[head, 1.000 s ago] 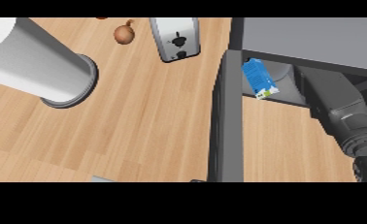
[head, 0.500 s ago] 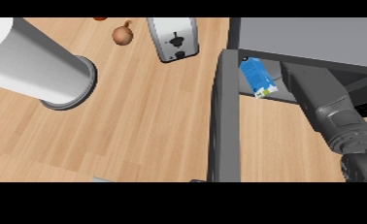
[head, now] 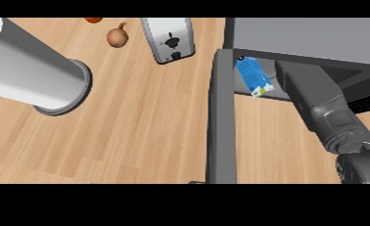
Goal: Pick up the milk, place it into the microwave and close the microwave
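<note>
- Our right forearm was all we saw of our own body, and both hands were out of the frame, so we could not tell how open either was or whether it held anything.
- At the far left, a thick grey cylinder filled the upper left of the frame, its rimmed base toward the middle left, on the wooden counter.
- At the top, left of centre, a brown onion lay on the counter, with a small red thing cut off by the top edge just beside it.
- Right of the onion stood a silver toaster, tilted in the frame.
- Down the middle ran the open microwave door, seen edge-on as a dark grey bar.
- Right of the door, the blue milk carton sat inside the microwave, near its left wall.
- At the right, our right forearm reached into the microwave, just beside the milk.
</note>
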Controlling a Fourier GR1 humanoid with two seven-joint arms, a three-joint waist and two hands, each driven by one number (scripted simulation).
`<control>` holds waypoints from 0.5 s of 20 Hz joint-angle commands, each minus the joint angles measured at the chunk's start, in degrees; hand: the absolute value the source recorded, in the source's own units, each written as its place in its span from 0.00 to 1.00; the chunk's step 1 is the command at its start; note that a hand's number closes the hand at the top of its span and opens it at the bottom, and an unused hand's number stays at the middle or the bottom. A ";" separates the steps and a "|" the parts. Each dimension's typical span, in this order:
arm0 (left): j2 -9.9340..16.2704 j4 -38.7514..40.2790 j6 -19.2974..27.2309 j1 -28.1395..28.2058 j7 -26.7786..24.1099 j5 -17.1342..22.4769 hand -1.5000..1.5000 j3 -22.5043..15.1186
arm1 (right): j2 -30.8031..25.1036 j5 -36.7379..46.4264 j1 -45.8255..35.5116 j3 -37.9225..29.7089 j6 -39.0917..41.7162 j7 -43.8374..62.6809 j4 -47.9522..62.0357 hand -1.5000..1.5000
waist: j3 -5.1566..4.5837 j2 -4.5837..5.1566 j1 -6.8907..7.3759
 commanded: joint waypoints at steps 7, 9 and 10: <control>-5.63 -0.94 -3.60 2.37 -1.90 -4.97 0.00 -3.86 | -1.63 0.53 -1.30 0.69 6.25 1.49 0.41 0.00 | -2.07 -3.22 -3.66; -7.05 -0.87 -6.45 4.43 -2.98 -4.51 0.00 -4.99 | -1.25 0.11 1.65 0.42 9.47 -1.07 0.37 0.00 | -2.07 -3.51 -3.92; -6.38 -0.15 -4.78 1.78 -1.74 -4.31 0.00 -6.32 | -0.24 -0.33 1.29 0.04 9.90 -0.87 0.06 0.00 | -2.04 -3.46 -4.90</control>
